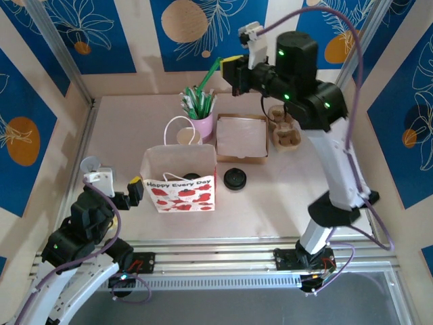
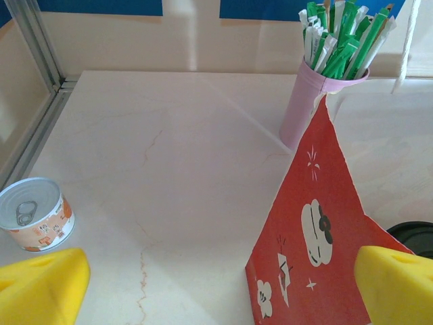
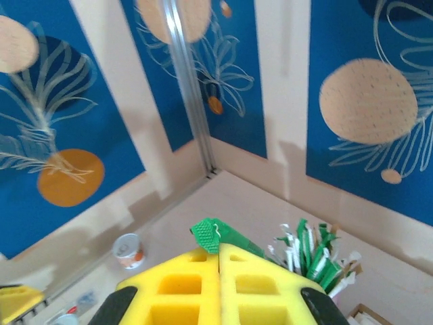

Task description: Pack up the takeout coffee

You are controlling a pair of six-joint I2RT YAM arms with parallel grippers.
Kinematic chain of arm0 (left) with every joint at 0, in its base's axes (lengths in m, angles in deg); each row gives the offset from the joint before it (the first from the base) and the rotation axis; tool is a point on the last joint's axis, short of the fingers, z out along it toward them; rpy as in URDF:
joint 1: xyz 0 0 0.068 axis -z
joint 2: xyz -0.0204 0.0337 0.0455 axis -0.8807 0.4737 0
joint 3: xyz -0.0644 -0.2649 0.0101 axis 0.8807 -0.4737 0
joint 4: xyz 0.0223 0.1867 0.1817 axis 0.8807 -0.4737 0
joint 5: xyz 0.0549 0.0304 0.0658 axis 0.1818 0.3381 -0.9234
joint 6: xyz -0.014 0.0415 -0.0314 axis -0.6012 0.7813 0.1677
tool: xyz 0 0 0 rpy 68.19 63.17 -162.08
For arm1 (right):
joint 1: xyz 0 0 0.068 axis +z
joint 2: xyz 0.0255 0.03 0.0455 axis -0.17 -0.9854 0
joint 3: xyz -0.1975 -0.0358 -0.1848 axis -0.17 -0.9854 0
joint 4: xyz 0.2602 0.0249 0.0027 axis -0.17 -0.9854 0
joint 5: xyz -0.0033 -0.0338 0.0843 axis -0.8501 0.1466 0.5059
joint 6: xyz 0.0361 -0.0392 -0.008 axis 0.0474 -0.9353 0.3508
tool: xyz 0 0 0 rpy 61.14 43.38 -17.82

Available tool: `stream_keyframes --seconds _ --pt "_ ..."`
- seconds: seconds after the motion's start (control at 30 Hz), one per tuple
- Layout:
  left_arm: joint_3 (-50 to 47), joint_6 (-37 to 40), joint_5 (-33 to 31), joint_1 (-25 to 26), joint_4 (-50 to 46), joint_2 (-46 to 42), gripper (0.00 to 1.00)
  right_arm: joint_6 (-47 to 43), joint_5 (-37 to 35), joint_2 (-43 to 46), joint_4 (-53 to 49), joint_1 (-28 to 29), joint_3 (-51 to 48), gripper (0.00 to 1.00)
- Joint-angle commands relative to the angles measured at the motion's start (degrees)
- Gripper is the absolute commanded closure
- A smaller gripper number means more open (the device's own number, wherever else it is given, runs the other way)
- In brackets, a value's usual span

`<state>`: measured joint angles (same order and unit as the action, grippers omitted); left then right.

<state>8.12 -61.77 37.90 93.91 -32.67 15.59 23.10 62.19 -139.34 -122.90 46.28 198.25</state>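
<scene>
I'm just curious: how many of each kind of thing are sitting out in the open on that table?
Gift bag: 1
Pink cup of green sticks: 1
Cardboard box: 1
Cup carrier: 1
Black lid, maybe a stack: 1
Tin can: 1
Total: at least 6

The pale marble-patterned table top (image 1: 122,135) is carrying a white paper gift bag with red print (image 1: 179,188), which is standing open. A small pull-tab tin can (image 1: 90,164) is sitting well to the bag's left and a round black plastic lid (image 1: 235,179) is lying just to its right. Behind the bag, a pink cup of green-wrapped sticks (image 1: 201,123), a flat brown cardboard box (image 1: 241,137) and a tan pulp cup carrier (image 1: 285,130) are standing in a row.
</scene>
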Motion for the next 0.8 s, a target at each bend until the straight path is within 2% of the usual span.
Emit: stream_keyframes --seconds 0.0,0.23,0.37,0.53,0.77 --pt "-0.44 0.39 0.01 0.61 1.13 0.11 0.0 -1.16 -1.24 7.27 3.55 2.01 -6.1 1.0" --pt "-0.44 0.44 0.09 0.65 1.19 -0.03 0.0 2.69 2.31 21.79 6.91 7.37 -21.67 1.0" --pt "-0.45 0.36 0.12 0.67 1.17 -0.11 0.0 4.68 2.26 26.24 8.59 11.87 -30.56 1.0" --pt "-0.4 0.43 0.27 0.69 1.11 -0.11 0.0 4.21 -2.26 26.86 10.14 18.04 -37.95 1.0" --pt "-0.42 0.39 -0.07 0.68 1.05 -0.9 0.0 3.17 -7.14 23.29 11.6 21.93 -41.97 1.0"
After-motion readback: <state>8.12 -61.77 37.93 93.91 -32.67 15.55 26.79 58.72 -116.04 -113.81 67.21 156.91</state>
